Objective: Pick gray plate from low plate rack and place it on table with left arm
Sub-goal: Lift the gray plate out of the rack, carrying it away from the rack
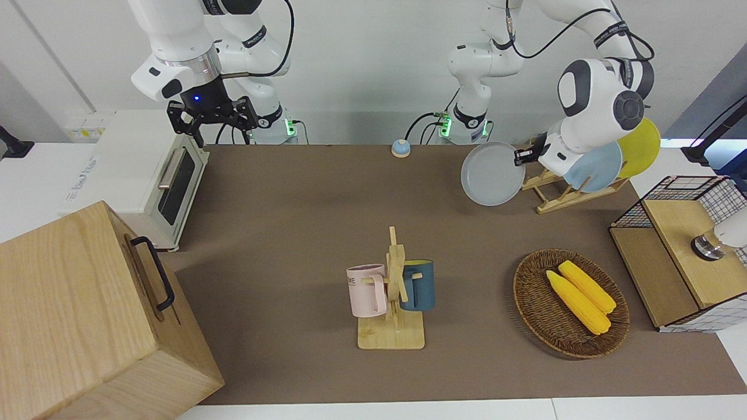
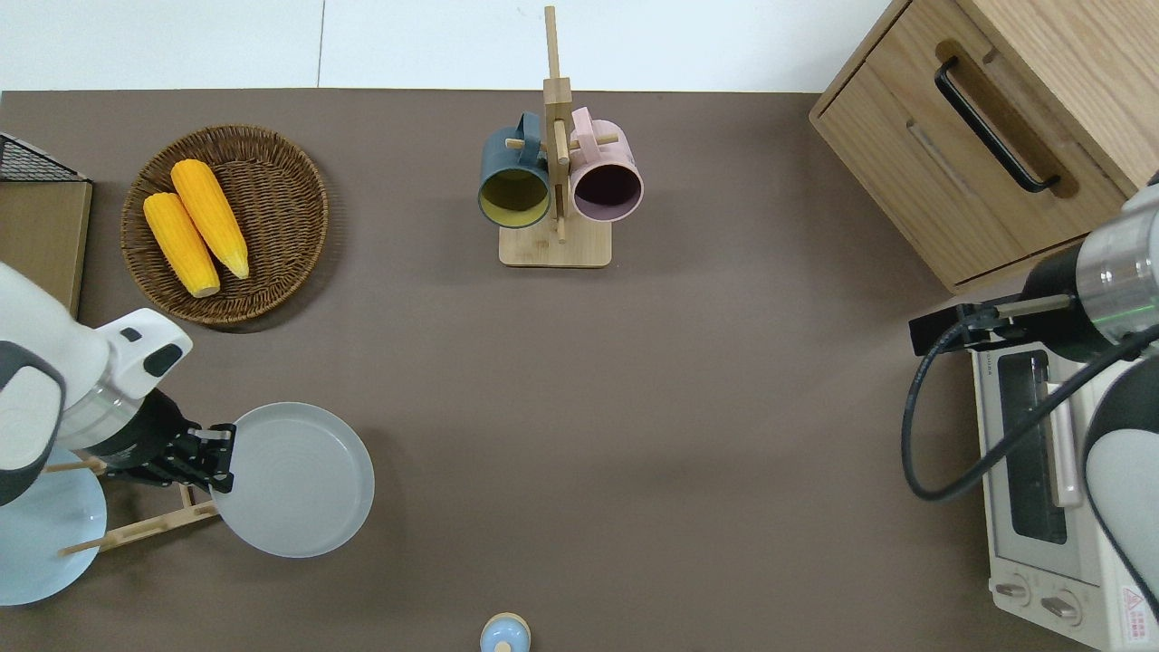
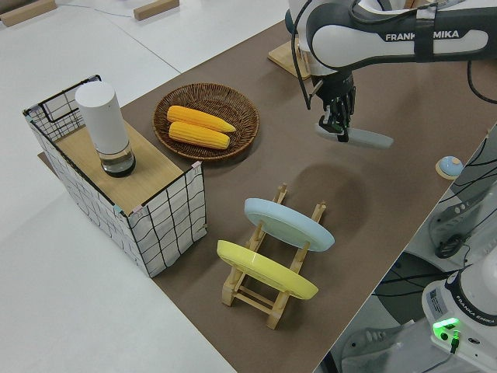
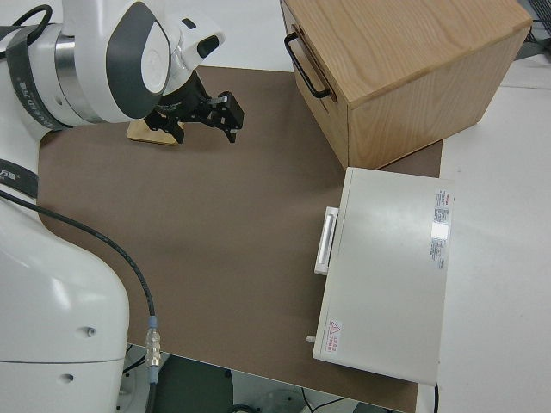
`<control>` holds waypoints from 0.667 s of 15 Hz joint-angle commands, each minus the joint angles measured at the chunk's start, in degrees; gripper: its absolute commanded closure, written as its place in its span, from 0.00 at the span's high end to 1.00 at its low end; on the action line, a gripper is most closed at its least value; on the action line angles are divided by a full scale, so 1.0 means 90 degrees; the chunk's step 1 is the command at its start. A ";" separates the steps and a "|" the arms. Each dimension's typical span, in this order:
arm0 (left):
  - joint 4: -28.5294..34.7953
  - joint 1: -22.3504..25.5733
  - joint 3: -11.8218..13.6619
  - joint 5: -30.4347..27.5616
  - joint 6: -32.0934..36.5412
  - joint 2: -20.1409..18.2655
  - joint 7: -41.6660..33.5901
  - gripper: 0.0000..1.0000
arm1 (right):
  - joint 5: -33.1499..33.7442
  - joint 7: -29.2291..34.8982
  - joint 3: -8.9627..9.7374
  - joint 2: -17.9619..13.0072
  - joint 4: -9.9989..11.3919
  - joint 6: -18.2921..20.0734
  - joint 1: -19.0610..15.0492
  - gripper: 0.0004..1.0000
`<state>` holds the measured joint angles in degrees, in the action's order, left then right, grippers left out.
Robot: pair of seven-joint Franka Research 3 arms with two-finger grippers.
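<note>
- The left side view shows what the overhead view cannot: the gray plate (image 3: 363, 137) is up in the air, steeply tilted, and its shadow lies on the table (image 3: 373, 210) below it.
- The overhead view gives the place: the plate (image 2: 294, 479) hangs over bare table toward the left arm's end, not far from the edge on the robots' side, just beside the low plate rack (image 2: 154, 525).
- The left gripper (image 2: 220, 458) pinches the plate at its rim (the fingers are closed on the edge that faces the rack).
- In the front view the plate (image 1: 491, 174) is tilted toward the camera, so the inside is seen: round, plain pale gray, with a shallow raised rim.
- Only the left side view shows the rack (image 3: 268, 268) whole: a light blue plate (image 3: 289, 224) and a yellow plate (image 3: 266, 270) lean in it, and the slot nearest the gripper is free.
- The right arm is parked; its gripper (image 1: 212, 115) has the fingers spread wide (clear in the front view).
- A basket with two corn cobs (image 2: 195, 226) sits farther from the robots than the plate.
</note>
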<state>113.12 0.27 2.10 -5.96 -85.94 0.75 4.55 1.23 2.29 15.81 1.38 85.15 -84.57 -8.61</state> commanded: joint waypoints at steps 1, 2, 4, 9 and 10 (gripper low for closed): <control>0.0047 -0.0069 -0.0203 -0.0090 -0.0303 0.0492 0.0090 0.00 | 0.0010 0.0077 0.0109 -0.0007 -0.0057 0.0081 -0.0118 0.98; 0.0125 -0.0020 -0.0310 -0.0051 -0.0469 0.0512 0.0216 0.00 | 0.0010 0.0077 0.0109 -0.0017 -0.0057 0.0090 -0.0118 0.98; 0.0194 0.0126 -0.0467 -0.0031 -0.0898 0.0435 0.0256 0.00 | 0.0010 0.0077 0.0109 -0.0017 -0.0057 0.0090 -0.0118 0.98; 0.1304 0.0722 -0.1073 -0.0099 -0.2527 -0.0315 0.0343 0.00 | 0.0010 0.0077 0.0109 -0.0017 -0.0057 0.0090 -0.0128 0.98; 0.1617 0.0722 -0.1131 -0.0167 -0.2957 -0.0462 0.0382 0.00 | 0.0010 0.0077 0.0109 -0.0017 -0.0057 0.0090 -0.0118 0.98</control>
<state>118.97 5.86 -6.41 -5.99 -103.87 2.35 6.49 1.23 2.29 15.81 1.38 85.15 -84.57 -8.61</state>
